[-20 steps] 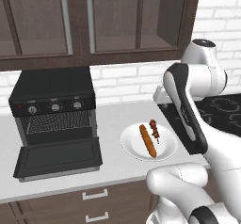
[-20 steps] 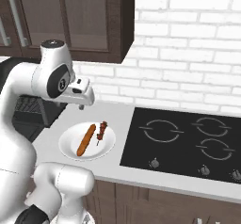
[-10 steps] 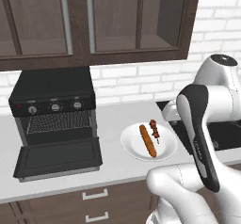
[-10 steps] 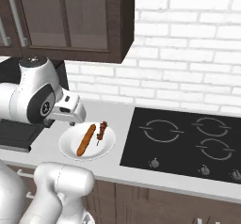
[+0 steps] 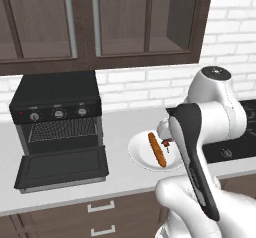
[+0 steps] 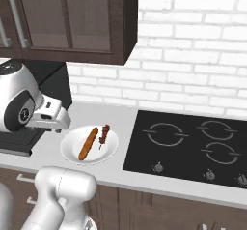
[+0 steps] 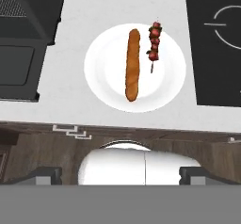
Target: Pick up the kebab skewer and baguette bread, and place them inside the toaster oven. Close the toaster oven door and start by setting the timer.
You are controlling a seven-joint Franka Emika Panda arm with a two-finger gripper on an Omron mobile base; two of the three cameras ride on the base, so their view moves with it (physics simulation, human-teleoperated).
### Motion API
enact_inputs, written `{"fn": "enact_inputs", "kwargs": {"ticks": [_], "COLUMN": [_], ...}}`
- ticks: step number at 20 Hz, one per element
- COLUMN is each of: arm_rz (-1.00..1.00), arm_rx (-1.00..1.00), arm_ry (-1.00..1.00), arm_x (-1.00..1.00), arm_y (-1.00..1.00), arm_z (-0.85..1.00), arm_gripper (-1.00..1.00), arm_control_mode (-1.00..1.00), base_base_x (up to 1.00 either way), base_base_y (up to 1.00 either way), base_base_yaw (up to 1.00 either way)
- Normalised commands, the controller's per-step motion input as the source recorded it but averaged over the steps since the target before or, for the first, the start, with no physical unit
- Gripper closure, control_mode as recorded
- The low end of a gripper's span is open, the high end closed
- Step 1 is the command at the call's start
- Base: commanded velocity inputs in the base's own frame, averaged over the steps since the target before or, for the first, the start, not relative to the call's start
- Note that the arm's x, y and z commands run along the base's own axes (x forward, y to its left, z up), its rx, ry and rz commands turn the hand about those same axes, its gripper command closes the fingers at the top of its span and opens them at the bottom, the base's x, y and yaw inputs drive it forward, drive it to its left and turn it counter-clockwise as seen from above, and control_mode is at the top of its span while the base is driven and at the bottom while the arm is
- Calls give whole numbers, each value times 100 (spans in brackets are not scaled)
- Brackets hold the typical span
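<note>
Tool [image 7: 120, 175] wide open, holding nothing, hanging above the near counter [image 7: 94, 6] edge. Baguette [image 7: 133, 64] and skewer [image 7: 154, 43] lie side by side, apart, on the white plate [image 7: 103, 77]. Toaster oven [image 5: 56, 113] stands left of the plate, door [image 5: 62, 167] dropped open.

The white arm rises from the base, bends at a rounded elbow joint, and reaches forward so that its wrist sits high in front of the body. The tool [image 7: 120, 175] points downward, its two dark fingertips [image 7: 44, 175] spread wide apart at opposite sides of the hand view, with nothing between them. In the right base view the tool [image 6: 54, 120] projects sideways from the rounded wrist housing. The forearm with its dark strip slants down toward the base.
</note>
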Motion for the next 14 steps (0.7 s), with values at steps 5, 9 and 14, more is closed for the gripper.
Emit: {"fn": "enact_inputs", "kwargs": {"ticks": [5, 9, 14], "arm_rz": [0, 1, 0], "arm_rx": [-6, 11, 9], "arm_ry": [0, 0, 1], "arm_x": [0, 0, 2], "arm_y": [67, -78, -65], "arm_z": [-7, 3, 0], "arm_gripper": [-100, -100, -100], "arm_control_mode": [-100, -100, -100], "base_base_x": [0, 0, 0], "base_base_y": [0, 0, 0], "base_base_yaw": [0, 0, 0]}}
